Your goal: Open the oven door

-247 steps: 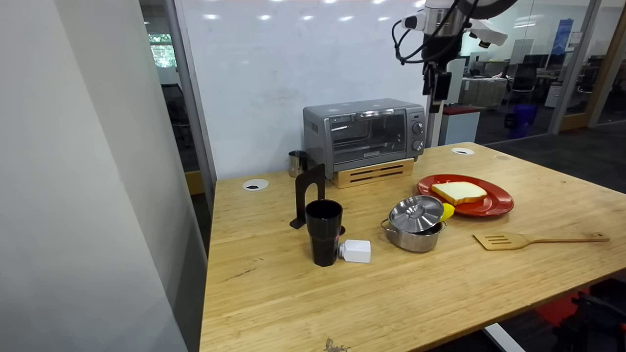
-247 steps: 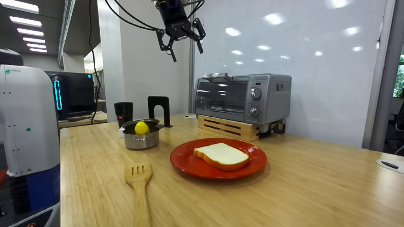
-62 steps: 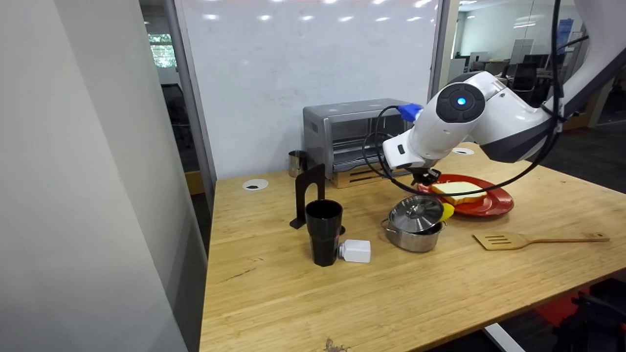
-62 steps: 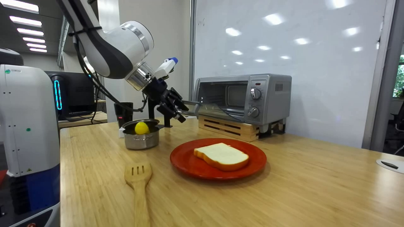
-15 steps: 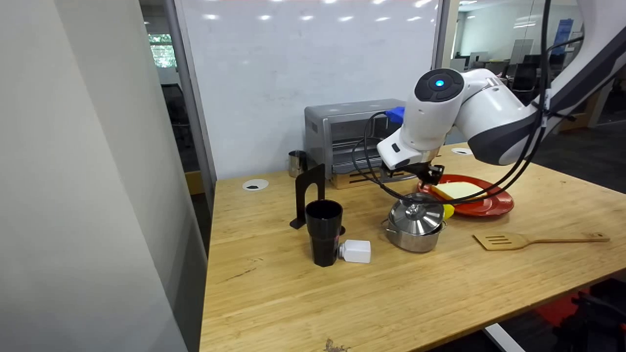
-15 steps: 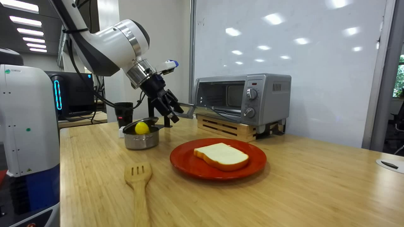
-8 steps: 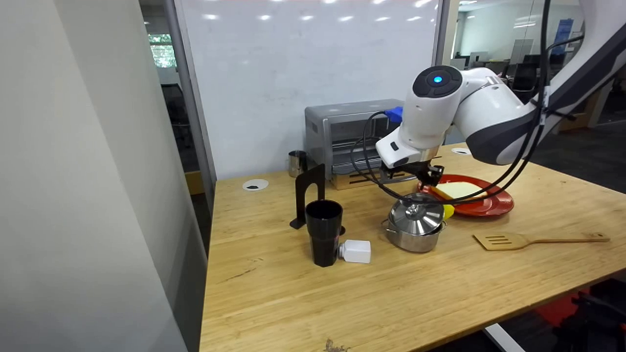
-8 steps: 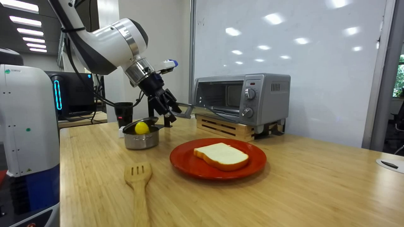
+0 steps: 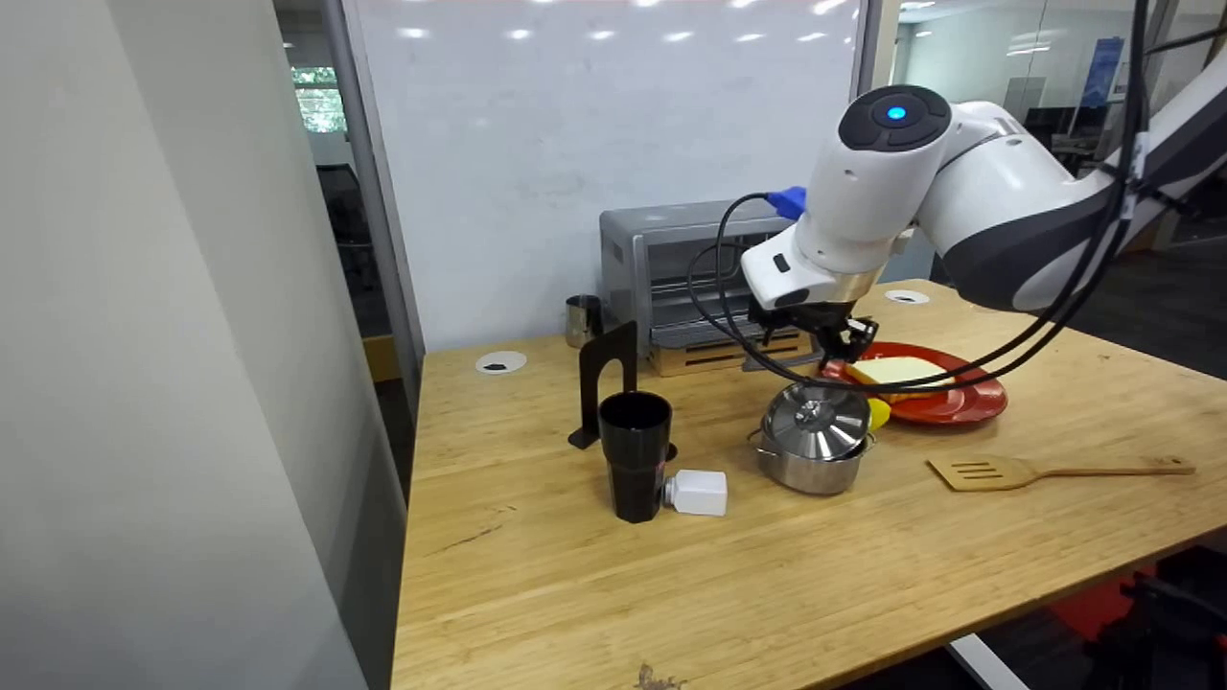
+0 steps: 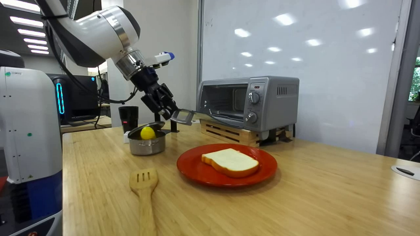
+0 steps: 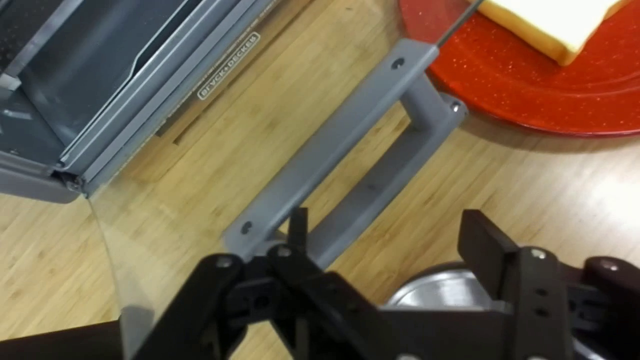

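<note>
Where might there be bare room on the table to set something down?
In an exterior view, a bare patch lies in front of the cup and bottle; another lies between the plate and a white-rimmed hole. It is crowded where the open oven door, gripper, pot and plate gather.

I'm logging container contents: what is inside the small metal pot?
A round yellow object shows at the mouth of the small metal pot, beside the tilted lid. The lid and the pot's side hide anything deeper.
</note>
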Action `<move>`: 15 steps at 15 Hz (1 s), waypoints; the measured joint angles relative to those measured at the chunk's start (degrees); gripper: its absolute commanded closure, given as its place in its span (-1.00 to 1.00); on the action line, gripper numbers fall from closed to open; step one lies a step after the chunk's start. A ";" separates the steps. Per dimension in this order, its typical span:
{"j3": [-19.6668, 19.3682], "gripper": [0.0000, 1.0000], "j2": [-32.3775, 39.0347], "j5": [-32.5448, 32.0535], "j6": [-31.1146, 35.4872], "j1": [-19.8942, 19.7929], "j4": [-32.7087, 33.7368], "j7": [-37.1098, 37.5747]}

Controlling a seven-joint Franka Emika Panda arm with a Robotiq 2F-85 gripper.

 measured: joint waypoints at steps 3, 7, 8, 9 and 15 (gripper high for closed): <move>0.51 -0.63 -2.82 -4.02 0.00 1.85 -2.69 7.75; 1.92 -0.70 -6.62 -2.87 -0.11 4.11 -8.43 12.80; 2.23 -0.70 -7.45 1.30 -0.13 4.66 -10.03 10.84; 2.41 -0.73 -8.37 6.22 -0.14 5.23 -11.47 8.17; 0.61 -0.93 -19.32 27.89 -2.11 6.06 -13.58 1.36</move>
